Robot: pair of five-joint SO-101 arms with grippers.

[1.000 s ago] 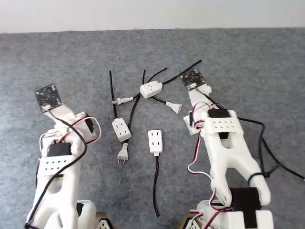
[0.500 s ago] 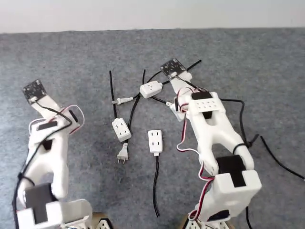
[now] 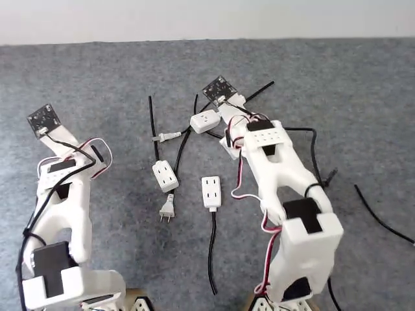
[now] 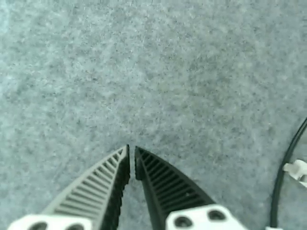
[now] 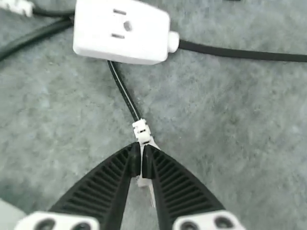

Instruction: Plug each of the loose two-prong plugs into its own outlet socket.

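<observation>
White plug (image 5: pixel 140 128) on black cord (image 5: pixel 123 93), under closed right tool (image 5: pixel 142 147); left tool (image 4: pixel 132 148) closed.

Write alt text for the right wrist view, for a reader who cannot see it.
The right gripper is shut above a small white plug over grey carpet. The plug's thin black cord runs under a white outlet socket lying face up, with a thicker black cable leaving one end.
</observation>
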